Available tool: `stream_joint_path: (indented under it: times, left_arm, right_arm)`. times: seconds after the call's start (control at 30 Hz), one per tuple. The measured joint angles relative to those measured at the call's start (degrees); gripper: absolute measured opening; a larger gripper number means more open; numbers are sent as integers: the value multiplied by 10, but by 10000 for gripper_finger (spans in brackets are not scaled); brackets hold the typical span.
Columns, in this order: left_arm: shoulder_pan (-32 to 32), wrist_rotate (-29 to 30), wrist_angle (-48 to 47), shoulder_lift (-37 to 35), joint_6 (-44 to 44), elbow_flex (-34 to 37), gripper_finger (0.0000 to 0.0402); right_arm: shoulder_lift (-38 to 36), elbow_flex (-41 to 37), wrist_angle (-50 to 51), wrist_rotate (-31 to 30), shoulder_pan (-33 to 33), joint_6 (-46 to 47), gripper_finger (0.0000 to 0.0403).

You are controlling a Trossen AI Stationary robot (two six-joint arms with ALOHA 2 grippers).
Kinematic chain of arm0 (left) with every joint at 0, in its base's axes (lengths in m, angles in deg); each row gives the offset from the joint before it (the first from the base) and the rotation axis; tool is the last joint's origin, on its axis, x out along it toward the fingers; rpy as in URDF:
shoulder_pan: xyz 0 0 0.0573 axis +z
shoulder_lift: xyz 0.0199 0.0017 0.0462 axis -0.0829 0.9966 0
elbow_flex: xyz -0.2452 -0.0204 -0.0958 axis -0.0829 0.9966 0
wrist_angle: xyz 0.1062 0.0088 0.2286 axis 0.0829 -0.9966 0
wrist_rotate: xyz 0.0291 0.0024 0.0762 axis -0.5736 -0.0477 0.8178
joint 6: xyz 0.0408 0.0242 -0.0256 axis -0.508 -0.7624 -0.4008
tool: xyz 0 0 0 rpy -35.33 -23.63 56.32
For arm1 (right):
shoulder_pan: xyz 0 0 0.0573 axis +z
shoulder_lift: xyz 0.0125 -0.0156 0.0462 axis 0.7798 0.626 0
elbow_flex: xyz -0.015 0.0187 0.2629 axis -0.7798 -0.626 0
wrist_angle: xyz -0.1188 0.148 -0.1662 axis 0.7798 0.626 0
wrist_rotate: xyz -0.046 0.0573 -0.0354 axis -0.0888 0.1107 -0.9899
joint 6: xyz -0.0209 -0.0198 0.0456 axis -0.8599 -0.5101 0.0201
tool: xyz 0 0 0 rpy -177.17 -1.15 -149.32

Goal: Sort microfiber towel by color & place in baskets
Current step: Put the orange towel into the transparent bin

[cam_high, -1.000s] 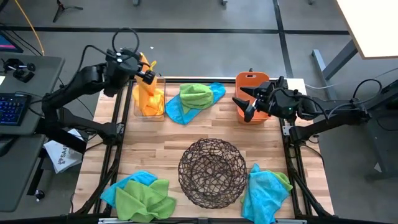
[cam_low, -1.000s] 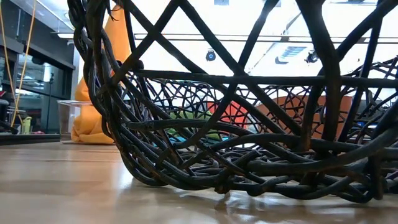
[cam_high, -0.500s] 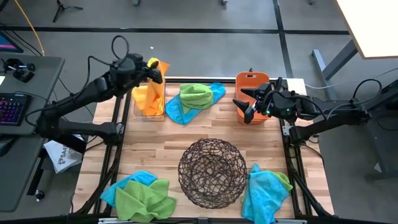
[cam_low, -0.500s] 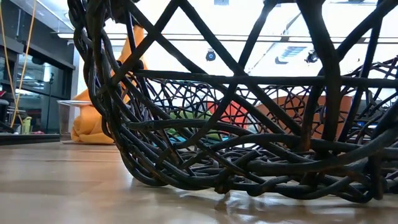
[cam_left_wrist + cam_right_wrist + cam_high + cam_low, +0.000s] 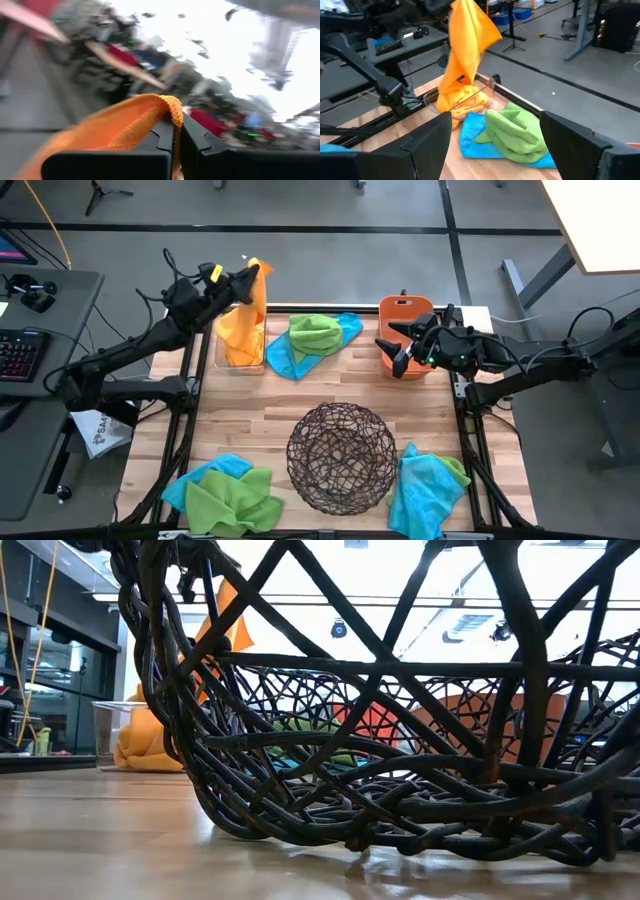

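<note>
Two towels, green (image 5: 315, 332) on blue (image 5: 290, 360), are lying beside the left pincer (image 5: 256, 272), which is pinching an orange towel (image 5: 243, 320) draping into the clear bin (image 5: 239, 358); the right pincer (image 5: 392, 350) is hanging spread.

A wooden table (image 5: 250, 405) — beside it a desk with a keyboard (image 5: 18, 355).
</note>
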Motion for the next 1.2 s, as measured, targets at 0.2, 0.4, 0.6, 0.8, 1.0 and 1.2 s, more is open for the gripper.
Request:
stream_joint_path:
  times: [0.2,0.4,0.6,0.8,1.0,1.2]
  left_arm:
    - [15,-44,9,2,-8,6,0]
    - [34,-23,-162,-57,-69,6,0]
    - [56,41,-349,-159,-120,6,0]
    - [62,120,-598,-257,-116,6,0]
    - [62,176,-735,-316,-74,4,0]
    - [62,206,-848,-292,-112,-53,0]
  right_arm:
    - [0,0,0,-18,0,1,297]
    - [0,0,6,-17,0,15,297]
    - [0,0,12,-18,0,21,297]
    - [0,0,12,-20,0,21,297]
    - [0,0,12,-32,0,21,297]
    - [0,0,12,-33,0,21,297]
